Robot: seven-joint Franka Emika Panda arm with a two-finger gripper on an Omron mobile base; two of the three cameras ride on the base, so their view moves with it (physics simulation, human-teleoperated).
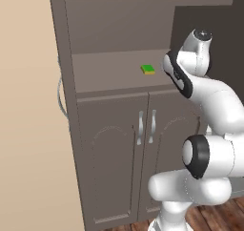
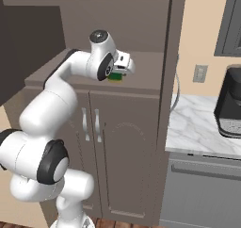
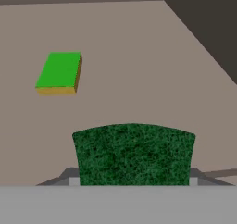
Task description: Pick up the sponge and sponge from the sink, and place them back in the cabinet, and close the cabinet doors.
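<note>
The cabinet (image 1: 109,77) stands with its upper part open, showing a bare shelf (image 2: 146,71). One sponge (image 1: 148,69), bright green over yellow, lies flat on that shelf (image 3: 115,42) and appears as the sponge (image 3: 59,72) ahead and to the left in the hand view. My gripper (image 2: 120,71) reaches over the shelf's front part and is shut on a second sponge (image 3: 133,153), whose dark green face shows between the fingers. This held sponge (image 2: 114,77) hangs low over the shelf, a short way from the lying one. The sink is out of view.
The lower pair of arched-panel doors (image 1: 116,163) with silver handles is closed below the shelf. Dark door panels stand open beside the shelf (image 1: 205,20) (image 2: 28,48). A white marble counter (image 2: 197,123) with a black appliance (image 2: 230,102) lies right of the cabinet.
</note>
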